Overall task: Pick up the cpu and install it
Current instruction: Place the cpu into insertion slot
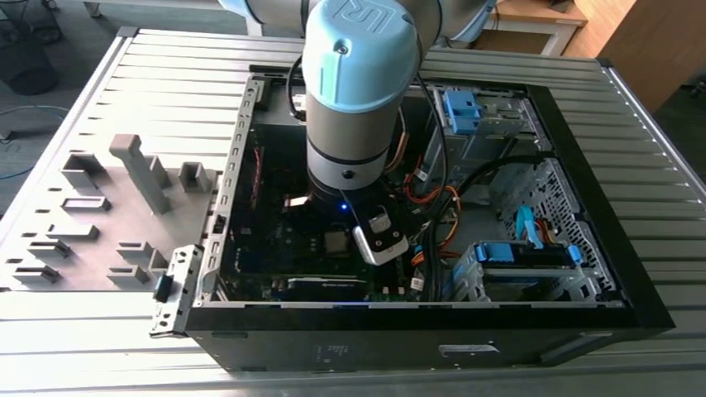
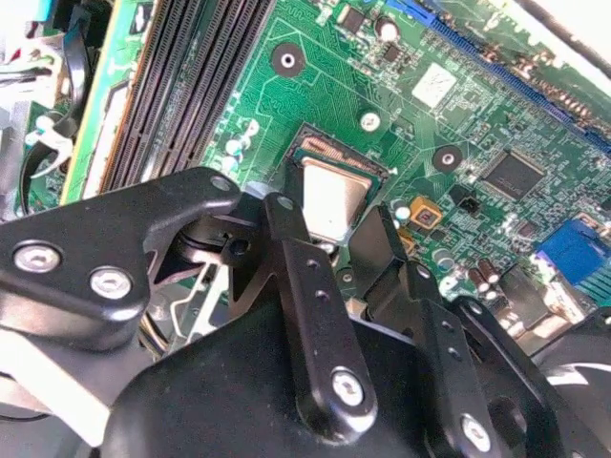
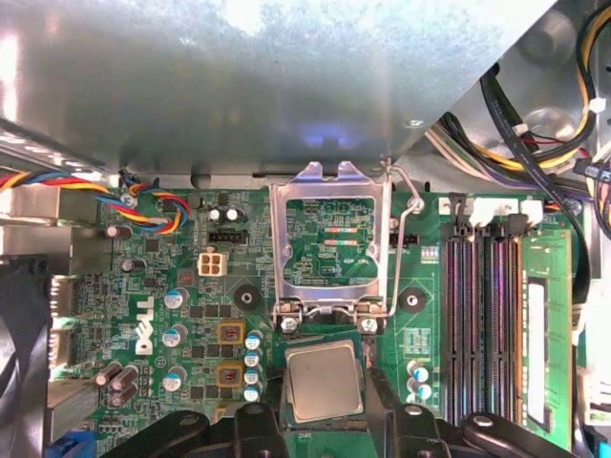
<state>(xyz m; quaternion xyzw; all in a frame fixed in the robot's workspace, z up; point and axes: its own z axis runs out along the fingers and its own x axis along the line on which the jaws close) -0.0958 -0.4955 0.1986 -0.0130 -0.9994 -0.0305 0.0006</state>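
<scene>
The gripper pinches the cpu in narrow jaws, right over the socket, beside the raised plate. Keep it level, corners square to the socket, and never press.

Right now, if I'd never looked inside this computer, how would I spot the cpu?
Look inside the open black computer case, down at the green motherboard. Next to the long black memory slots, a shiny metal frame is flipped open, and the cpu sits just beside its hinge. It is a flat, plain silvery square, while the chips around it are small and dark.
</scene>
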